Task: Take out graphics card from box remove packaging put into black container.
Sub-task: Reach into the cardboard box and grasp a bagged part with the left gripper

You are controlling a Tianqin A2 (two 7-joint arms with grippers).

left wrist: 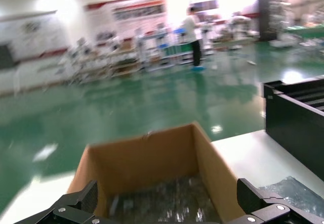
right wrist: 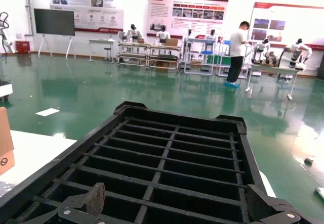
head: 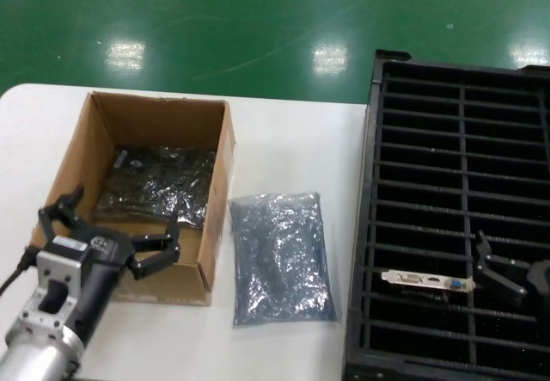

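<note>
One graphics card (head: 427,280) already lies in a slot of the black container (head: 375,226), with its silver bracket showing, and an empty-looking bag (head: 282,256) lies flat on the white surface (head: 292,140) between the box (head: 215,218) and the container. A second bag (head: 159,185) rests on the floor of the box; it probably holds the next card, though the dark contents cannot be read clearly.

The step in hand appears to be the start of a new round: fetching the second wrapped card from the box. The left end effector (head: 112,226) hovers over the near wall of the box with its fingers spread wide, holding nothing. The right end effector (head: 507,269) sits above the container, near the placed card, also spread and empty.

The next move asks the left end effector to go forward and down into the box, clear of the cardboard wall, and to pinch the crinkled bag. The plastic looks slippery, so a firm grip near one edge would likely be safer.
</note>
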